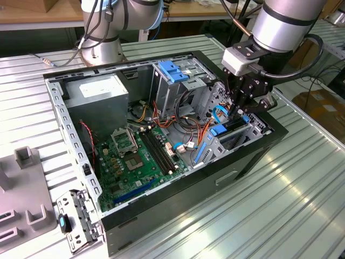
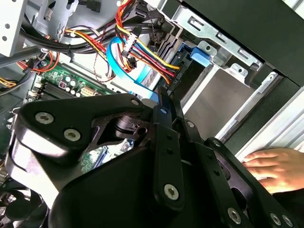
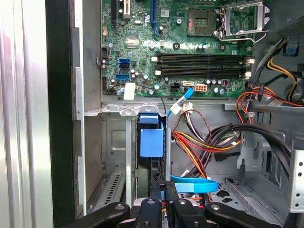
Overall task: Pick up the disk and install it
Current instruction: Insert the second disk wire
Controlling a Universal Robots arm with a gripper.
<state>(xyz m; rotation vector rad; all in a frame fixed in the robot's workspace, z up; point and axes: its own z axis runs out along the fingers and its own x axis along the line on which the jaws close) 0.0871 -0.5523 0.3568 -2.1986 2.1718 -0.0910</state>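
The disk [image 3: 152,141] stands on edge in the drive bay at the front of the open computer case [image 1: 161,224]. In the first wrist view I see it end-on, as a blue plastic rail over a dark body. In the exterior view its blue end [image 1: 218,130] shows in the bay at the case's right corner. My gripper [image 1: 241,114] reaches down into that bay from above. Its fingers [image 3: 157,190] stand close together, pinching the dark middle part of the disk. In the second wrist view, the gripper [image 2: 165,102] points into the bay past bundled wires.
Coloured cables [image 3: 199,142] and a blue flat cable [image 3: 194,184] crowd the bay beside the gripper. The motherboard [image 1: 135,156], grey power-supply box [image 1: 102,94] and blue latch plate [image 1: 172,73] lie further inside. A person's hand [image 2: 268,166] rests outside the case wall. Grey fixtures [image 1: 24,162] stand on the table.
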